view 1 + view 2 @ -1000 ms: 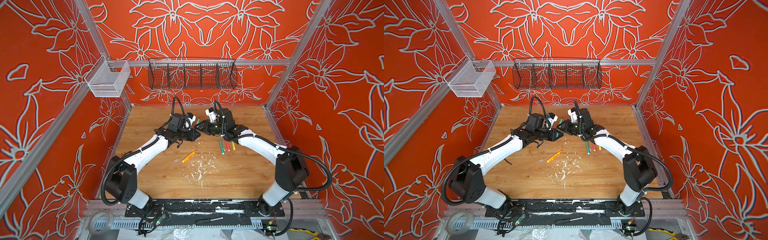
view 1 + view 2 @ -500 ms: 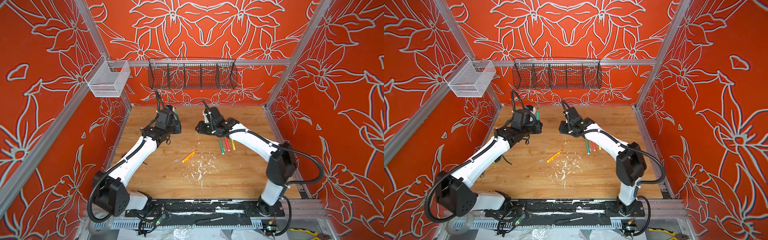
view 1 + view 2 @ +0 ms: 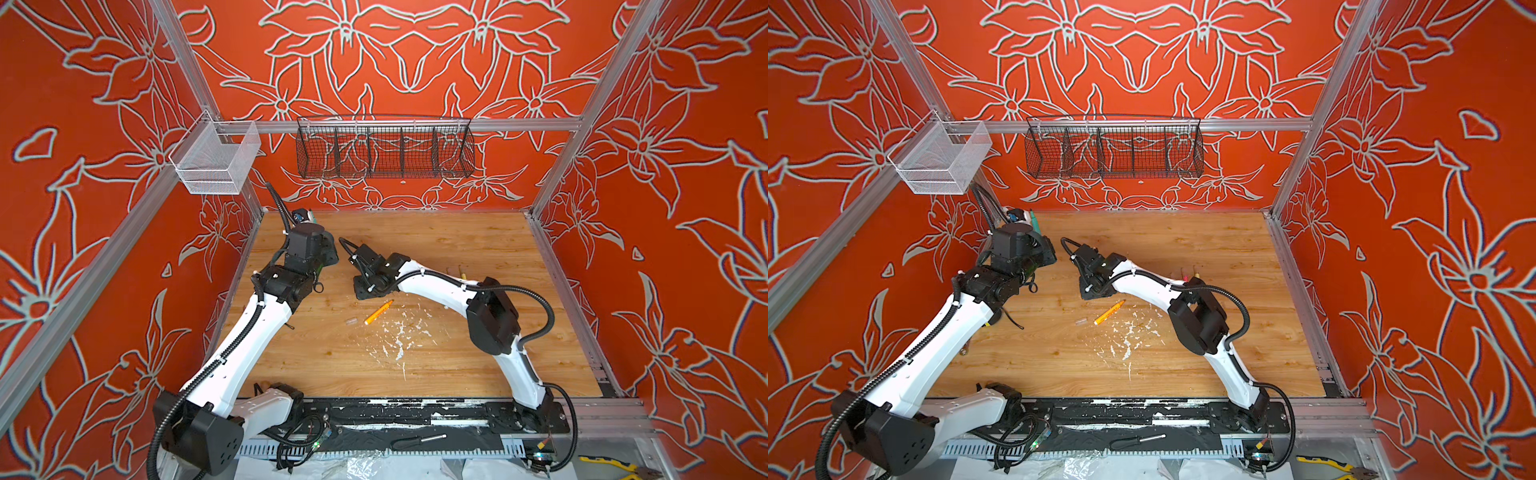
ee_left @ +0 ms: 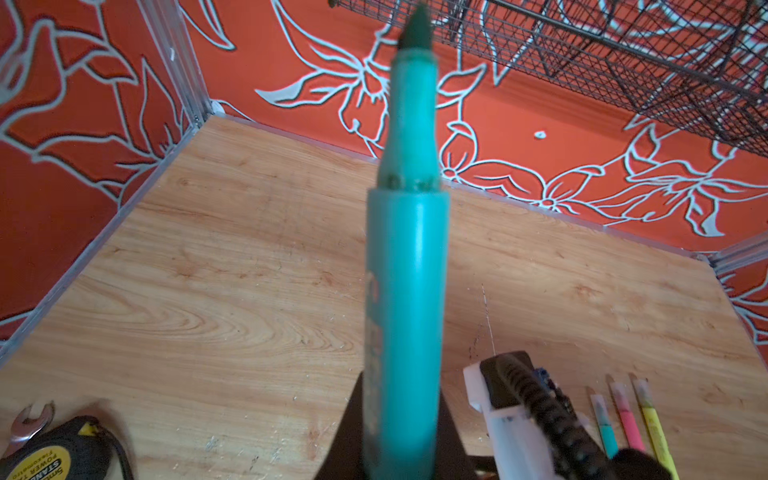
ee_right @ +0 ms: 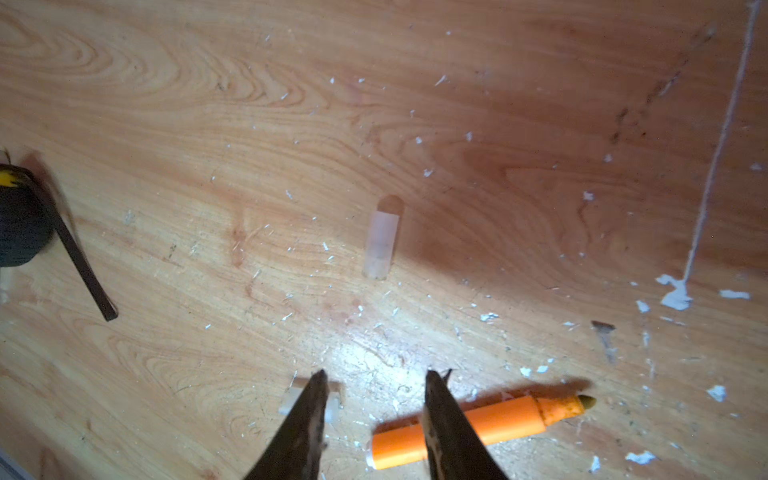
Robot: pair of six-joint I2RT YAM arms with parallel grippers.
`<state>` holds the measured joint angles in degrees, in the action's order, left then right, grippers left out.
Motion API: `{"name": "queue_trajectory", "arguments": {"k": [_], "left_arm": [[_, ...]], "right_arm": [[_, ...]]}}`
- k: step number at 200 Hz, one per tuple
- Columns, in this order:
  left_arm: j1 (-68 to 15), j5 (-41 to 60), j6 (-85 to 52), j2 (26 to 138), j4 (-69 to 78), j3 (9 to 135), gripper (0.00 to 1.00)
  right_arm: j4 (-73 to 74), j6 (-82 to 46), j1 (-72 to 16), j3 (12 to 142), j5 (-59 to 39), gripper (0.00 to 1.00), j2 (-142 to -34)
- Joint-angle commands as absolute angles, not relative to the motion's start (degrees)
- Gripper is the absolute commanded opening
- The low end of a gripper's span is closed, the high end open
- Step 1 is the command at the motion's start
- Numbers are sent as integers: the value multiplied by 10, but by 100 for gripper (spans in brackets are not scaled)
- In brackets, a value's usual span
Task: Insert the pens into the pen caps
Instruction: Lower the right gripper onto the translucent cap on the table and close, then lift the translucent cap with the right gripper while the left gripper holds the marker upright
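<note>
Both arms have parted from the middle: our left gripper [image 4: 401, 432], clamped on the uncapped teal pen [image 4: 407, 291], parks it by the back-left corner, presumably awaiting a cap. Our right gripper [image 5: 374, 382], jaws apart and empty, hovers beside the orange pen [image 5: 490, 419], near a clear cap [image 5: 382, 237].

orange walls [image 3: 415, 62] with white flower outlines enclose a wooden tabletop [image 3: 457, 249]; a black wire basket [image 3: 384, 151] hangs above its back edge.

Robot test cell, aluminium frame [image 3: 519, 124], wire basket [image 3: 384, 151]
</note>
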<state>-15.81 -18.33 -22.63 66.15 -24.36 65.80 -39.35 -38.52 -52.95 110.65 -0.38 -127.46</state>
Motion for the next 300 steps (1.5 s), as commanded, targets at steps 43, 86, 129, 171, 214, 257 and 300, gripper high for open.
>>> {"name": "queue_trajectory", "arguments": {"k": [43,86,129,171,214,257,300], "left_arm": [[-152,-194,-244,634,-237,649,0],[-151,-195,-245,629,-234,646,0],[-151,-191,-245,624,-230,642,0],[-150,-183,-243,625,-226,641,0],[-150,-176,-243,627,-222,638,0],[-150,-163,-241,627,-213,634,0],[-151,-117,-235,631,-188,625,0]], "right_arm": [[-468,-374,-535,1252,71,44,-1385],[-482,-381,-536,1310,89,41,-1436],[-503,-386,-534,1361,90,35,-1484],[-504,-393,-530,1367,102,31,-1495],[-498,-402,-520,1337,113,21,-1487],[-462,-401,-515,1278,113,9,-1442],[-421,-387,-506,1183,130,6,-1350]]}}
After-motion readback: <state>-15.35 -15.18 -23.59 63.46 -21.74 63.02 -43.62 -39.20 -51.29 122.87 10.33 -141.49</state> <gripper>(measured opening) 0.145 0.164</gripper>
